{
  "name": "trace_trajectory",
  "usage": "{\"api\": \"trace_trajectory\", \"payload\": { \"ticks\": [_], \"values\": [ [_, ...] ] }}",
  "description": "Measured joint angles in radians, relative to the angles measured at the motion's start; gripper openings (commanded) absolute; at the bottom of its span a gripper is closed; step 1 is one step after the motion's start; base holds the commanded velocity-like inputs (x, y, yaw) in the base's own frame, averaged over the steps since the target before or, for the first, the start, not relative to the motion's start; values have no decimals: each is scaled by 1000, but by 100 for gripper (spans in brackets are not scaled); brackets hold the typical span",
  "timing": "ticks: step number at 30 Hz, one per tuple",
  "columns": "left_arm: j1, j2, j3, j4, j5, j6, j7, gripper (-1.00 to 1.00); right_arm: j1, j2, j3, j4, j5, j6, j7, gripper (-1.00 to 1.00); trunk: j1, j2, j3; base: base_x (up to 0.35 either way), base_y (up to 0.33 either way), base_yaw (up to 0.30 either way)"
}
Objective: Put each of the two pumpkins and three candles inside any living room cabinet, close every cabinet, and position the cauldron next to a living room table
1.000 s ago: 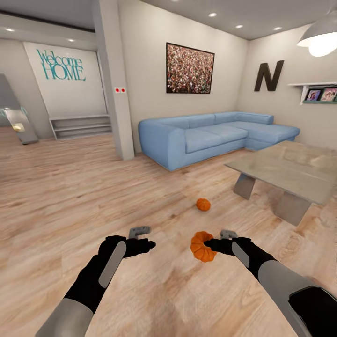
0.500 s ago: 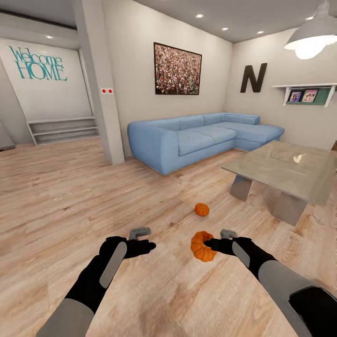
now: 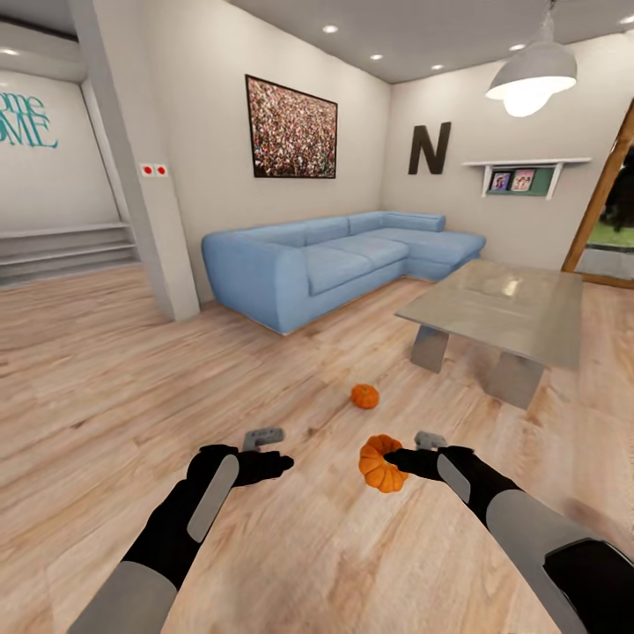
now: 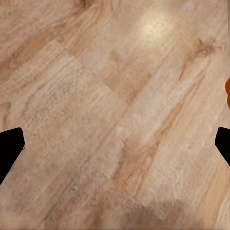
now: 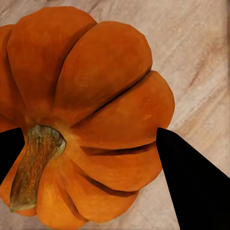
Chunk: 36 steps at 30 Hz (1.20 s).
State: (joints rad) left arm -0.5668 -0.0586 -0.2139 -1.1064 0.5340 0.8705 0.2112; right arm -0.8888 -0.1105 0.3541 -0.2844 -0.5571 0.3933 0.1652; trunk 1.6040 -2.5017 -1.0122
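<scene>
In the head view the teal wall lettering at the upper left is cut off by the frame's left edge. The two framed pictures on the wall shelf are too small to read. The wooden door frame runs out of the right edge. In the right wrist view the held pumpkin is cropped at the left edge.
</scene>
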Motion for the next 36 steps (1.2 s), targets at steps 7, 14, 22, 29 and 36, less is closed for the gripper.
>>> {"api": "trace_trajectory", "payload": {
  "ticks": [7, 14, 22, 29, 36],
  "values": [
    [1, 0, 0, 0, 0, -2, 0, 100, 0, -1, 0, 0, 0, 0, 0, -100, 0, 0, 0, 240, 272, -297],
    [0, 0, -1, 0, 0, -2, 0, 100, 0, -1, 0, 0, 1, 0, 0, -100, 0, 0, 0, 273, 248, -298],
    [0, 0, -2, 0, 0, 0, 0, 100, 0, -13, 1, 0, 3, 0, 1, -100, 0, 0, 0, 274, 248, -299],
    [0, 0, -2, 1, 0, 1, 1, 100, 0, -20, -1, 0, 1, 0, 1, -100, 0, 0, 0, 261, 253, -298],
    [0, 0, -3, 1, 0, 5, 4, 100, 0, -21, -2, 0, 0, 0, 1, -100, 0, 0, 0, 212, 281, -298]
  ]
}}
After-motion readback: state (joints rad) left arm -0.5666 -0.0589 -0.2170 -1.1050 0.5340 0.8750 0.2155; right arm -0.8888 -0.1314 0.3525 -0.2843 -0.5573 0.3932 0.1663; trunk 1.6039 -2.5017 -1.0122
